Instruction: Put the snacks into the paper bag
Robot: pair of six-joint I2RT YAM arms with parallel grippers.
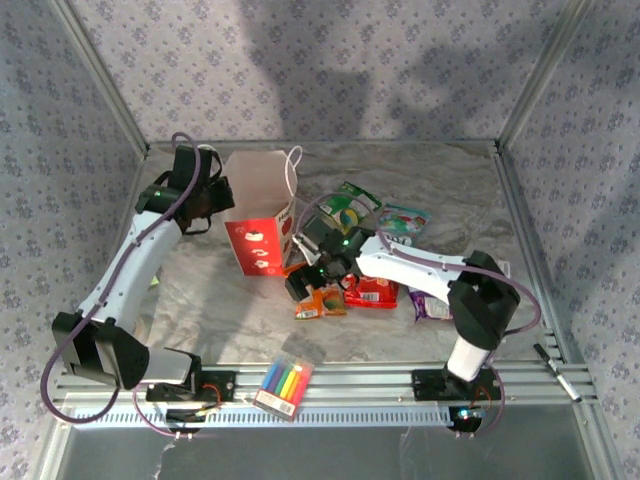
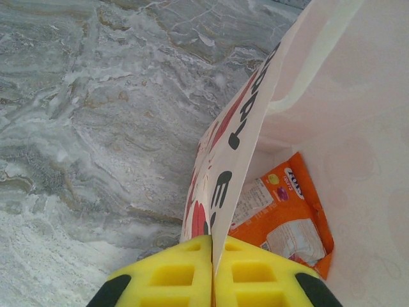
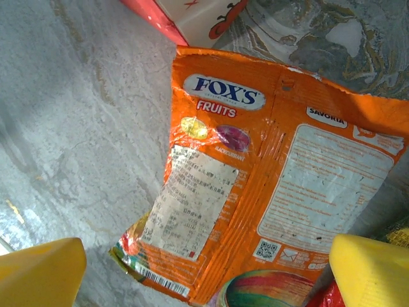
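Orange foil is being framed between the spread yellow fingers (image 3: 367,268) of the right gripper (image 3: 204,259). A Fox's Fruits packet (image 3: 255,185) is lying flat on the marble-patterned table (image 3: 70,128), just beside the red bottom corner of the paper bag (image 3: 192,13), and nothing is being gripped by this pincer.

The bag's printed wall is being pinched by the left gripper (image 2: 213,272), whose yellow pads are closed on the paper, so the mouth is being held open. Another orange packet (image 2: 287,211) is lying inside on the bag's floor.

In the overhead view, the red packet (image 1: 372,292), purple packet (image 1: 432,303), green packet (image 1: 350,205) and teal-white packet (image 1: 403,218) are lying on the table to the right of the bag.

The step in hand is judged to be the pickup of the Fox's Fruits packet, with four more waiting. For the next move, the open jaws are probably needing to be lowered around the crinkly foil and closed. The packet is then to be lifted above the rim and carried over the opening without the string handle (image 1: 295,168) being snagged.
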